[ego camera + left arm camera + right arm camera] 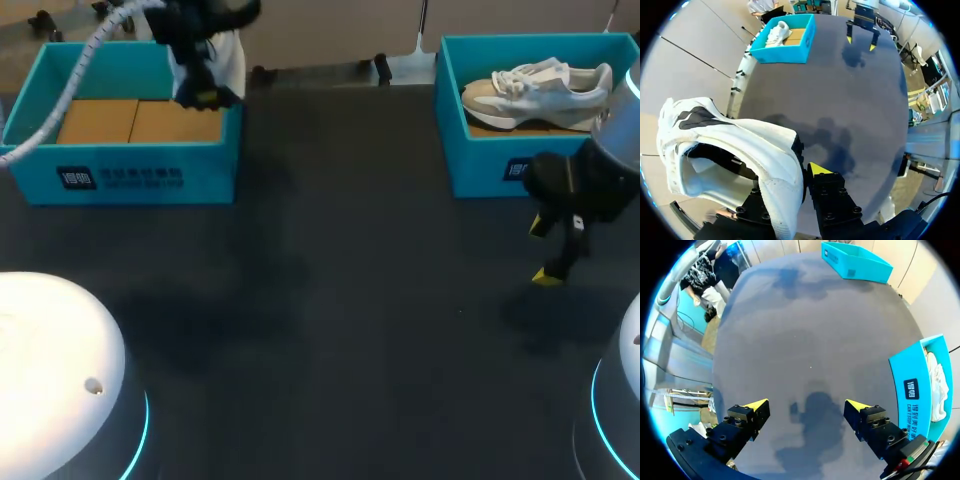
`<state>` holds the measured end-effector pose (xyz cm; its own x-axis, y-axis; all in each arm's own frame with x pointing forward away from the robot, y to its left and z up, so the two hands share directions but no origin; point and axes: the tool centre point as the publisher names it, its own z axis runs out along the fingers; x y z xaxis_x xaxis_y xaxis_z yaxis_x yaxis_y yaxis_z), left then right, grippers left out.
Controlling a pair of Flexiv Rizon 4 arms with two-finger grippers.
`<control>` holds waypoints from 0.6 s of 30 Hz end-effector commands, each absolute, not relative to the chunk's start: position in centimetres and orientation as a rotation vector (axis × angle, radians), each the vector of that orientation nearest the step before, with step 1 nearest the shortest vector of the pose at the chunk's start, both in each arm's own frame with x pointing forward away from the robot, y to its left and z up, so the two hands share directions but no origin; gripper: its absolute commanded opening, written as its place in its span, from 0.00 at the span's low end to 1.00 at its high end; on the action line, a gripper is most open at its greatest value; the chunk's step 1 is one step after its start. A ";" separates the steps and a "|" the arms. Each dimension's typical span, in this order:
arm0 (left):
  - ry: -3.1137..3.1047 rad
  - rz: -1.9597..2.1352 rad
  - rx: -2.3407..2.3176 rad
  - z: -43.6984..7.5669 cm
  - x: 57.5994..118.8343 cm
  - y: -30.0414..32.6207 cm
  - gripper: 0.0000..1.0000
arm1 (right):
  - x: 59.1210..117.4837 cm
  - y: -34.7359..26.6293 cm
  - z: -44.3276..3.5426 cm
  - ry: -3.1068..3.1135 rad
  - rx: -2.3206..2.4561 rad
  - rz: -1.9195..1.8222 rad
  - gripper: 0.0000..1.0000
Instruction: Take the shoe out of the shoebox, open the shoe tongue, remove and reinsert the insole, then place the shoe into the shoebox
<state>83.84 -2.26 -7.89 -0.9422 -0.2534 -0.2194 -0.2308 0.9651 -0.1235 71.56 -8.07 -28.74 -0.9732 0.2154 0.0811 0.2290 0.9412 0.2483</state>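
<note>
My left gripper (205,93) hangs over the left blue shoebox (130,172) at the back left, shut on a white shoe (228,55). In the left wrist view the white shoe (735,145) has its heel wall pinched between the fingers of the left gripper (801,175); one yellow tip is hidden behind it. A second white and beige shoe (540,92) lies in the right blue shoebox (480,165). My right gripper (556,250) hovers just in front of that box, open and empty. The right gripper (806,405) has only bare table under it.
Brown cardboard (135,120) lines the left box's floor. The dark table (340,300) stretches between the two boxes. The right shoebox (917,390) stands close beside my right gripper, and the left shoebox (855,262) sits far to the left of it.
</note>
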 end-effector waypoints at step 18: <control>2.879 -0.235 -0.458 -0.7 88.5 3.8 0.00 | 71.5 -8.1 -28.8 -3.045 -0.349 -0.396 1.00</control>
<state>87.89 3.14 -0.74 -0.9181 -0.3380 -0.2068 -0.3012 0.9344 -0.1902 71.55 -8.06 -28.74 -0.9732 0.2151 0.0811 0.2287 0.9413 0.2484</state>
